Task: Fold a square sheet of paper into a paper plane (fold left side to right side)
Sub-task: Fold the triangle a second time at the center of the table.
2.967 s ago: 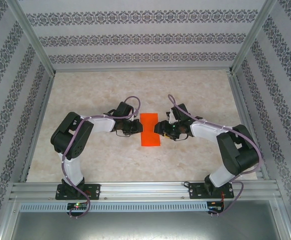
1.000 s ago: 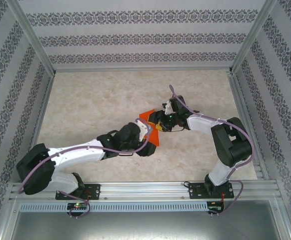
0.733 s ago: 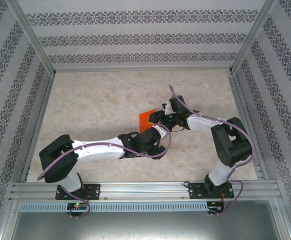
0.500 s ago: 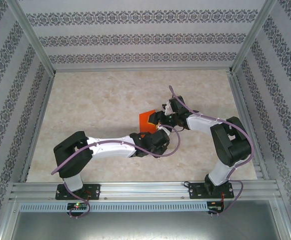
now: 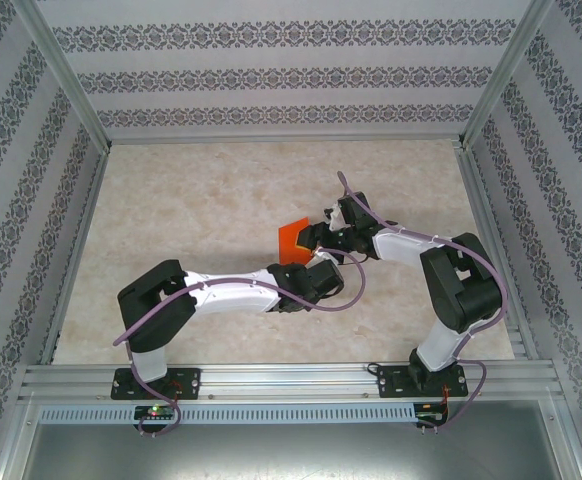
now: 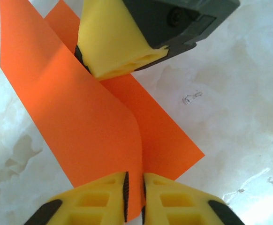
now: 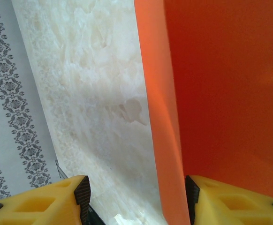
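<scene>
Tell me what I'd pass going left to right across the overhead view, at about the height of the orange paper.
left arm's elbow → square sheet of paper → right arm's elbow

square sheet of paper: mid-table | left arm, right arm: ends meet at it

Bolted by black base plates onto the aluminium rail. Carries white link shells between chunky black joints on the left arm and right arm. Trails a lilac cable along each, up from the rail. Ends in black-lined yellow fingers with moulded hollow cells, backed by dark grey housing bearing one screw
</scene>
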Available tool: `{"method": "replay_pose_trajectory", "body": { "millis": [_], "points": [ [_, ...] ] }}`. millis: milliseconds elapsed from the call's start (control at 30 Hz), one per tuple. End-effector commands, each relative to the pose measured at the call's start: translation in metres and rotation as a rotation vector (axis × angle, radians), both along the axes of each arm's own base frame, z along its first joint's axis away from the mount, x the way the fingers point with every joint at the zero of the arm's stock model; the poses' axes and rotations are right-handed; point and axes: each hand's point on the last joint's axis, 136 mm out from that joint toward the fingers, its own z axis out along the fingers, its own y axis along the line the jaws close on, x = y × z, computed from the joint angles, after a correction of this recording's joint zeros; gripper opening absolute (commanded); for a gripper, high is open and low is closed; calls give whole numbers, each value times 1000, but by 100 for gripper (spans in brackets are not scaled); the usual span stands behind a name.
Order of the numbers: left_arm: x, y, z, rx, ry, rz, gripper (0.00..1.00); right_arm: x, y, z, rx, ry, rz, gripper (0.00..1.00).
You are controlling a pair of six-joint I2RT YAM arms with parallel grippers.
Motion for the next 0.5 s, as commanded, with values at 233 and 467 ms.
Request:
{"method": "replay_pose_trajectory", "body": {
  "millis": [233, 467],
  "points": [
    [-3, 0, 18, -78, 15, -16, 0, 9, -10, 14, -40, -86, 2, 57],
    [1, 4, 27, -336, 138, -5, 0, 11, -30, 46, -35, -205, -54, 67]
  ]
}}
